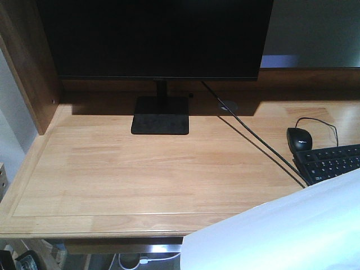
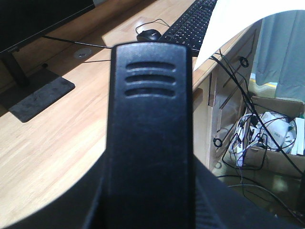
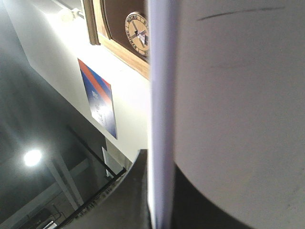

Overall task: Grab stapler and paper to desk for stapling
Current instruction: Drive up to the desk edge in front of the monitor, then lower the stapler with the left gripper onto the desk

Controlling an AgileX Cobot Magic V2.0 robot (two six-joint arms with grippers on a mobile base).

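Note:
The black stapler [image 2: 150, 119] fills the middle of the left wrist view, three ribs near its top end. My left gripper [image 2: 148, 195] is shut on it, above the desk [image 2: 52, 138] near the front edge. The white paper [image 3: 228, 95] runs edge-on up the right wrist view, and my right gripper [image 3: 159, 200] is shut on it, dark fingers on either side. In the front view the paper [image 1: 281, 230] covers the lower right corner, over the front of the desk [image 1: 140, 169]. Neither gripper shows in the front view.
A black monitor [image 1: 154, 36] on a square stand [image 1: 160, 121] sits at the back. A mouse [image 1: 299, 138], a keyboard [image 1: 332, 160] and a thin cable [image 1: 253, 135] lie at the right. A wooden side panel [image 1: 28, 73] bounds the left. Cables and a box [image 2: 274, 138] sit under the desk.

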